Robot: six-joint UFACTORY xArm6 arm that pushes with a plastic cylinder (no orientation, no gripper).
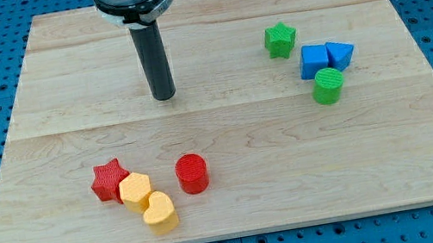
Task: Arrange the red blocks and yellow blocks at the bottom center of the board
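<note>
My tip (pixel 164 97) rests on the board left of centre, well above the red and yellow blocks. A red star (pixel 108 180) sits at the lower left. A yellow hexagon (pixel 135 190) touches its right side. A yellow heart (pixel 159 212) lies just below and right of the hexagon, touching it. A red cylinder (pixel 192 173) stands apart to the right of the hexagon, almost straight below my tip.
At the upper right are a green star (pixel 279 40), a blue cube (pixel 313 61) touching a blue triangular block (pixel 340 54), and a green cylinder (pixel 328 85) just below them. The wooden board (pixel 241 222) lies on a blue pegboard.
</note>
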